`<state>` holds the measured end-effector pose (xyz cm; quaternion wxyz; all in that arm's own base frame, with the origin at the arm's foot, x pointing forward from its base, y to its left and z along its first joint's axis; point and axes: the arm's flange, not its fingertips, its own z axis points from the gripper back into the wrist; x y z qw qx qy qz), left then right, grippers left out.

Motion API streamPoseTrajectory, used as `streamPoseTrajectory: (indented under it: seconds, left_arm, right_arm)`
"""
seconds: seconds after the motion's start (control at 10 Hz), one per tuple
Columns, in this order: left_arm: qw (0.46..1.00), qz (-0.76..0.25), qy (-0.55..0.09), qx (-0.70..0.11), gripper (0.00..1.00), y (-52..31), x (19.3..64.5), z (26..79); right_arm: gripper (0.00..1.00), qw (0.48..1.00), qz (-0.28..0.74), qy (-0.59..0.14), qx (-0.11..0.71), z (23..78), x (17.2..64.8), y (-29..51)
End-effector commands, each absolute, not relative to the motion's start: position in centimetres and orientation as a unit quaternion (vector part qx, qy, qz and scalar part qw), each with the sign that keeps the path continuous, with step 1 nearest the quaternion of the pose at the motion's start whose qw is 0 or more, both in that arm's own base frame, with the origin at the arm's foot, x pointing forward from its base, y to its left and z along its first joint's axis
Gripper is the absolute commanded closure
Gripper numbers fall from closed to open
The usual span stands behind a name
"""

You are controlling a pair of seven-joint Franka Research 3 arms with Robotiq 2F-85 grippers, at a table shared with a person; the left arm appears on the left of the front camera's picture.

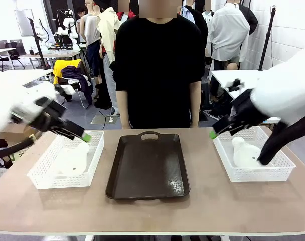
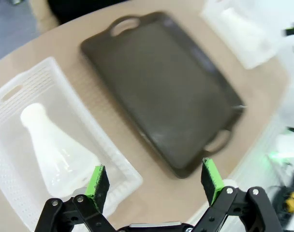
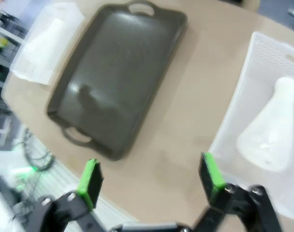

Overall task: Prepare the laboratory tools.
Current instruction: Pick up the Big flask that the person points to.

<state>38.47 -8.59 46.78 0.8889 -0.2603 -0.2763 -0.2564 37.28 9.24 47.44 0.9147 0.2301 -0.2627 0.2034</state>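
Table (image 1: 152,216): tan top, round-edged, carrying everything listed below.
Person (image 1: 160,65): stands at the far side, 12 o'clock from the tray, in a black short-sleeved top, arms down at the sides.
Tray (image 1: 147,168): dark brown, rectangular, with a cut-out handle at each short end; it lies flat at the table's middle with nothing on it.
Left basket (image 1: 62,182): white mesh, at 9 o'clock from the tray, just beside it but not touching.
Right basket (image 1: 258,173): white mesh, at 3 o'clock from the tray, with a strip of bare table between them.
Left flask (image 1: 72,159): frosted white, conical, lying on its side inside the left basket, neck towards about 1 o'clock in the front view.
Right flask (image 1: 245,153): same make, lying on its side inside the right basket, neck towards about 11 o'clock in the front view.
Left gripper (image 2: 153,183): green pads spread wide apart with nothing between them; it hangs high near the left basket's near corner on the tray side, clear of the flask.
Right gripper (image 3: 151,179): pads likewise wide apart and holding nothing; it hangs high near the right basket's near corner on the tray side, clear of the flask.
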Motion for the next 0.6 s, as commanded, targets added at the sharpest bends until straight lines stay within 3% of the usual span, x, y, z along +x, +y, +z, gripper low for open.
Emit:
streamPoseTrajectory:
  seconds: [0.0, 0.2, 0.4, 0.5]
  left_arm:
    - [0.857, -0.253, -0.25, -0.374, 0.0, -4.6, 38.7, 47.0]
    - [0.832, -0.218, -0.238, -0.45, 0.0, -1.8, 39.1, 45.7]
    - [0.785, -0.211, -0.182, -0.554, 0.0, 0.6, 39.2, 44.2]
    - [0.781, -0.207, -0.163, -0.566, 0.0, 1.2, 39.1, 43.7]
  right_arm:
    - [0.0, 0.89, 0.178, -0.239, 0.346, 48.0, 38.3, 5.2]
    - [0.0, 0.843, 0.176, -0.207, 0.463, 47.5, 38.6, 1.6]
    - [0.0, 0.806, 0.183, -0.168, 0.537, 46.0, 38.9, -1.0]
    - [0.0, 0.793, 0.174, -0.166, 0.559, 45.3, 39.1, -1.8]
